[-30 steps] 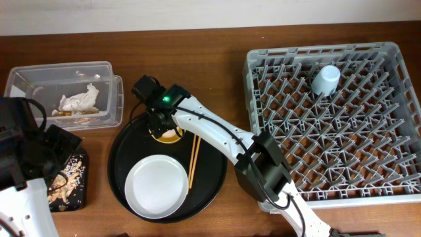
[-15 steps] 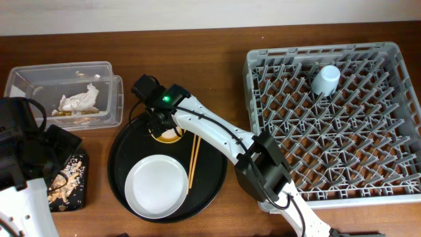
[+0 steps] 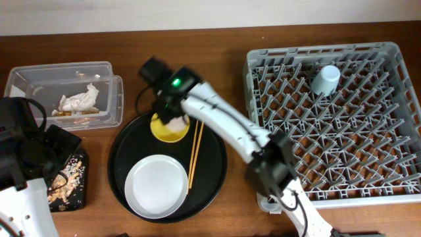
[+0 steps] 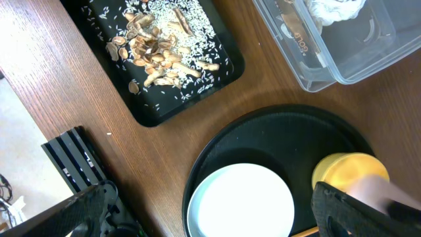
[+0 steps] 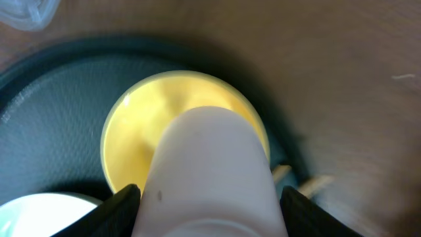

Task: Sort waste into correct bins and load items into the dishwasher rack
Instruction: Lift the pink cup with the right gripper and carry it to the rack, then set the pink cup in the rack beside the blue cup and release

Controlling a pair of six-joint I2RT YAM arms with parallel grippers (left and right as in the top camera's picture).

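My right pincer [image 5: 210, 207] was clamped on the cup [image 5: 210, 151] over the bowl [image 5: 138, 118] (left pincer [image 4: 220, 210] apart). Best, I judged: lift straight, then carry right to the rack [image 3: 316, 50].

A brown wooden table [image 3: 217, 46] with a lengthwise grain fills nearly the whole overhead view. Along the top edge of that view runs a pale strip of wall [image 3: 197, 13], meeting the table's far edge. A large round black tray [image 3: 122, 155] lies flat on the table at lower centre-left of the overhead view; it has a low raised rim and a dull sheen. In the left wrist view the tray sits at lower right. At the lower left of that view a black ribbed block [image 4: 75, 164] stands at the table's edge; what it is cannot be told. Beyond that edge, at far left, pale floor [image 4: 16, 151] shows.
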